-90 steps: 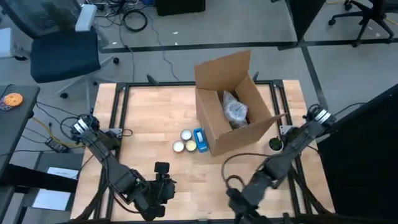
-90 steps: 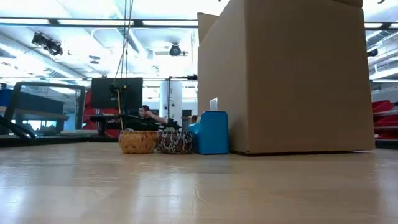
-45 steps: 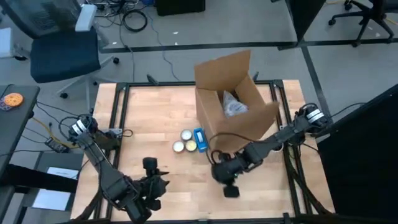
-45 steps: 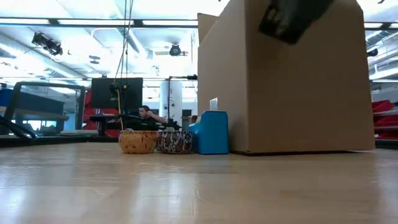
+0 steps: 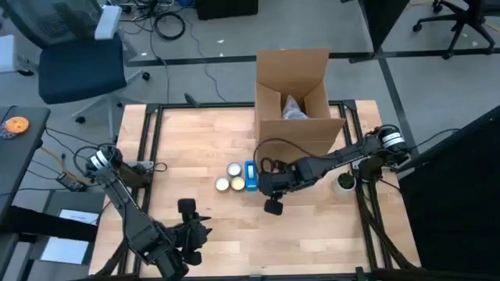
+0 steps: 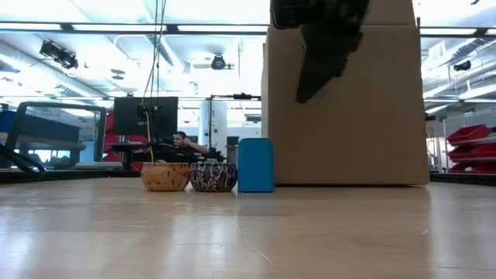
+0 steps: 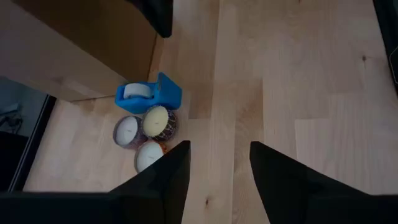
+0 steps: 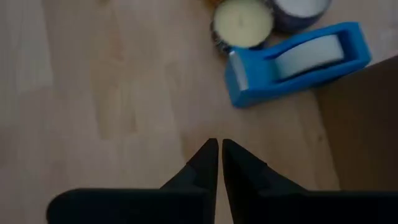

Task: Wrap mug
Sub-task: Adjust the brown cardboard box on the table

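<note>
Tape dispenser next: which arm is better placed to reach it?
Probably the right. Its gripper, fingers shut, hovers just beside the tape dispenser. The left gripper is open but farther off, near the table's front.

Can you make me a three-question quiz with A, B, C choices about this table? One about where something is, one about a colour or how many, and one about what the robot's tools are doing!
1. Where is the blue tape dispenser?
A. Inside the cardboard box
B. On the table next to the candles, near the box
C. On the office chair

2. How many small round candles sit on the table?
A. One
B. Three
C. Six

3. How are the right tool's fingers?
A. Closed together, holding nothing
C. Wide open
B. Clamped on the tape dispenser

Answers: 1 B, the high view shows it beside the candles, near the cardboard box. 2 B, the left wrist view shows three. 3 A, the right wrist view shows the fingers nearly touching over bare wood; the left tool is the open one.
</note>
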{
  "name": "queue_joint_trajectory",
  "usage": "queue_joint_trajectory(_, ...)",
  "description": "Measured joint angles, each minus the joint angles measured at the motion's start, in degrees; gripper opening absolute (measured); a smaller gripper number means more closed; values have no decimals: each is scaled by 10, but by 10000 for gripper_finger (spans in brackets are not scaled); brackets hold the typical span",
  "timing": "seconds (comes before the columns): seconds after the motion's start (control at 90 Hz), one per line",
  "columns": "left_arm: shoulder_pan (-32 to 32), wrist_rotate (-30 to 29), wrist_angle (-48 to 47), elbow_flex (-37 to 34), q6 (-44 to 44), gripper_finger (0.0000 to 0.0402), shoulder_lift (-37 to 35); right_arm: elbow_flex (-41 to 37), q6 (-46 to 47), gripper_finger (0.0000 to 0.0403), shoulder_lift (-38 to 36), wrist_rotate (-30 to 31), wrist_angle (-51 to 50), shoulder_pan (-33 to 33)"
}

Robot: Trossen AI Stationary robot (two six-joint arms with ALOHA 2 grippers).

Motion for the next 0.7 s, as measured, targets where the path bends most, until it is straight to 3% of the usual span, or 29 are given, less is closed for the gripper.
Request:
queue_joint_trajectory(0.1,0,-1,5,0,0,153,0,0,0,0,0,24,-7,12)
queue_joint_trajectory(0.178,-4,-26,6,0,0,153,0,0,-18,0,-9,79,-18,26)
queue_joint_trajectory(0.456,-14,-70,6,0,0,153,0,0,-59,0,-131,325,20,76)
queue_joint_trajectory(0.7,-12,-88,6,0,0,153,0,0,-51,0,-236,600,19,77)
